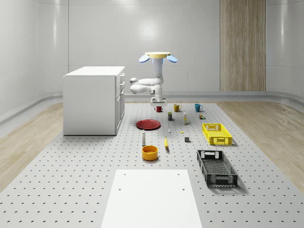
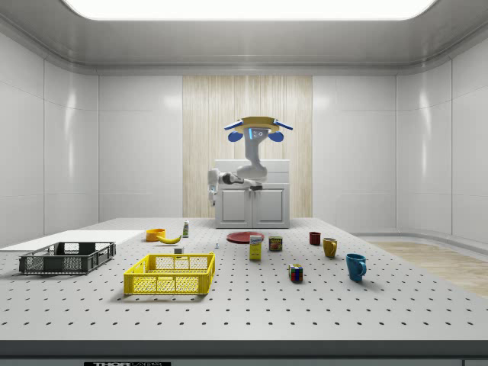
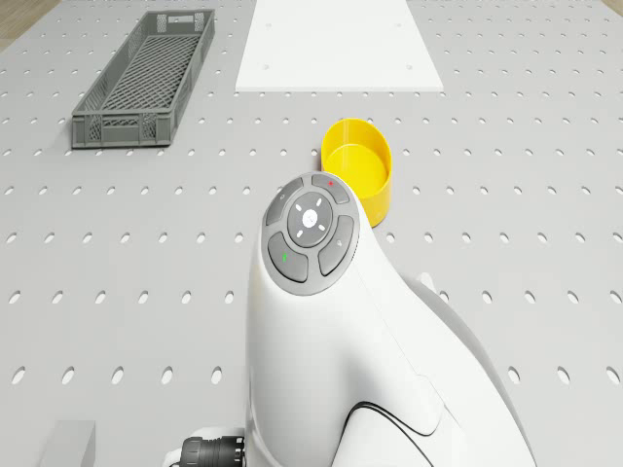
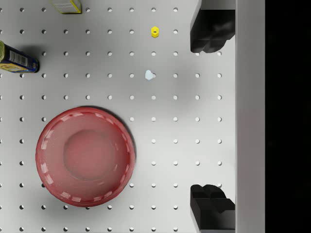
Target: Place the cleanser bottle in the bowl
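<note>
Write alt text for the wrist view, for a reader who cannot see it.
Looking straight down at a pegboard table, the open hand, its two black fingers spread and empty, hovers beside a round red plate. A small yellow block and a blue-labelled can lie farther off.

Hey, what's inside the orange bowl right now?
Nothing that can be seen. In the drone view the bowl shows a bare inner wall, though the arm covers part of its floor. The cleanser bottle stands on the table beside it. The claw hangs open beside the red plate.
</note>
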